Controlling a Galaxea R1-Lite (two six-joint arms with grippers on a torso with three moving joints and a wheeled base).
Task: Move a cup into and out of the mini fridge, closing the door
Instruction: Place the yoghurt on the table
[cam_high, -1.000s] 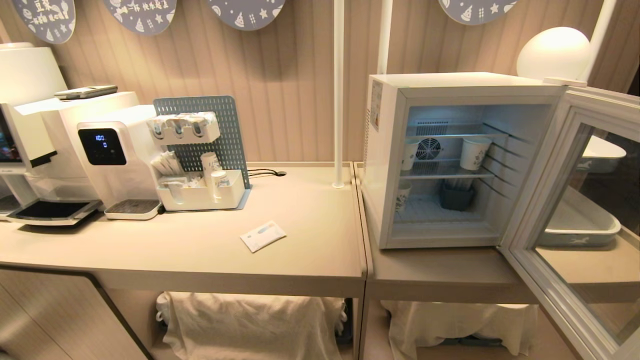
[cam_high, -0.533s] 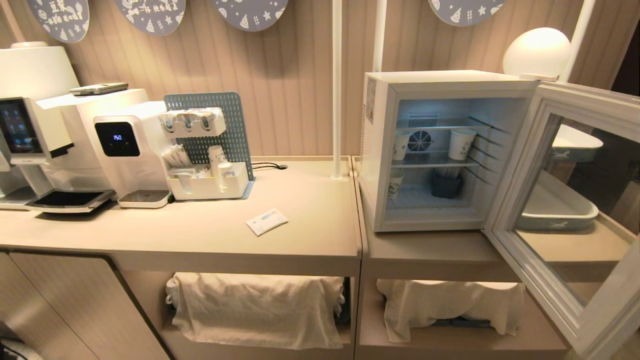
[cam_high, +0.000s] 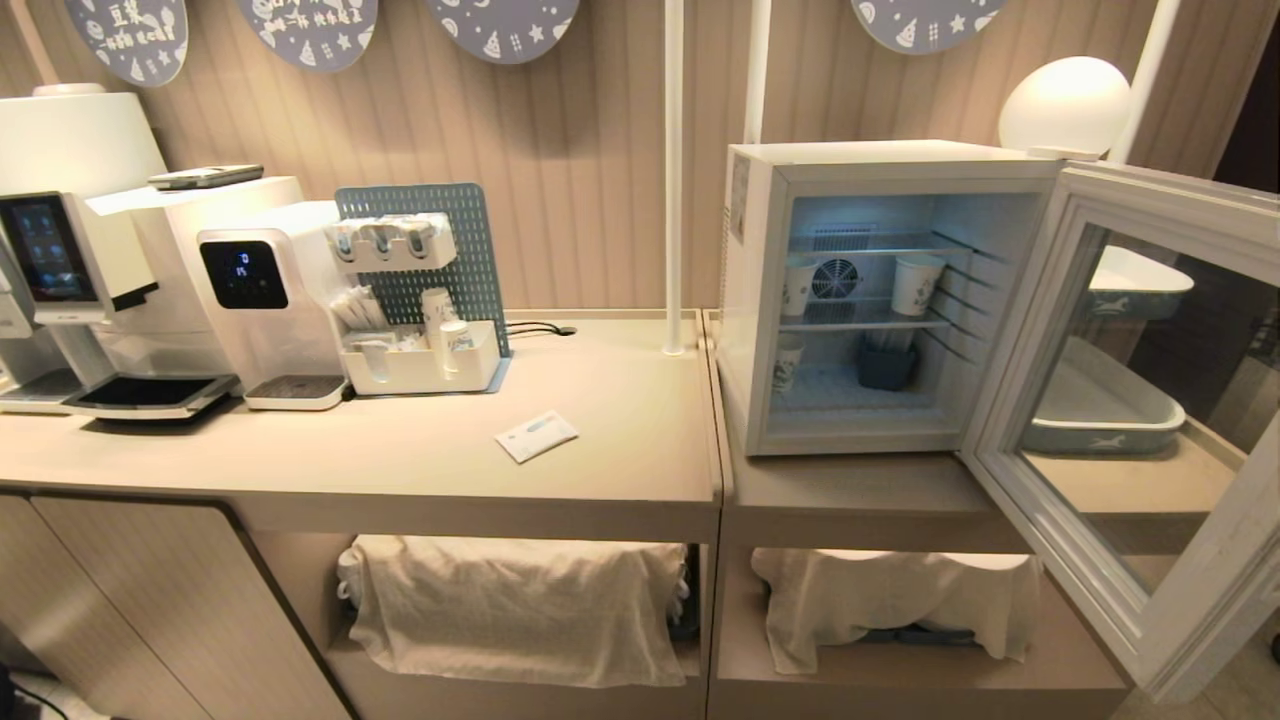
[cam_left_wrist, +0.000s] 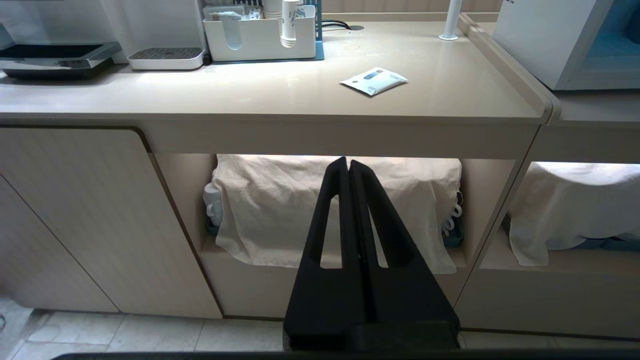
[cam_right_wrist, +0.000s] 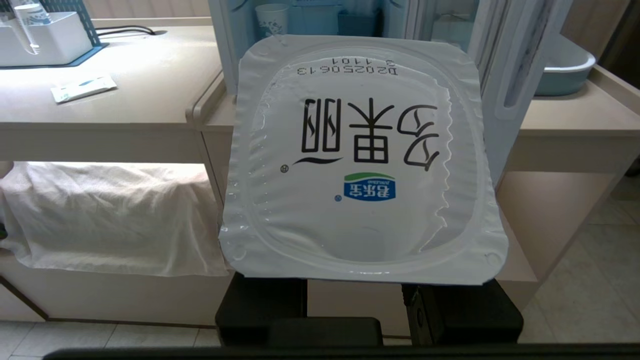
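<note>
The mini fridge (cam_high: 760, 300) stands on the right half of the counter with its door (cam_high: 1160, 195) swung wide open to the right. Neither arm shows in the head view. In the right wrist view the cup (cam_right_wrist: 362, 155) fills the middle, its flat white printed lid facing the camera. My right gripper (cam_right_wrist: 360, 225) is shut on it, black fingers (cam_right_wrist: 262, 300) showing under the lid's edge, tips hidden. The cup hangs below counter height, in front of the fridge (cam_right_wrist: 225, 50) and door (cam_right_wrist: 505, 60). My left gripper (cam_left_wrist: 348, 162) is shut and empty, low before the under-counter shelf.
Paper cups (cam_high: 915, 283) and a dark container (cam_high: 885, 365) sit on the fridge shelves. A coffee machine (cam_high: 80, 250), water dispenser (cam_high: 255, 290), organiser (cam_high: 420, 365) and flat packet (cam_high: 537, 436) occupy the left counter. White poles (cam_high: 674, 170) rise beside the fridge. Cloth-covered bins (cam_high: 515, 605) lie below.
The whole head view has shifted and the scene looks a little smaller and further off: the camera moved. Fridge, door and counter items keep their places.
</note>
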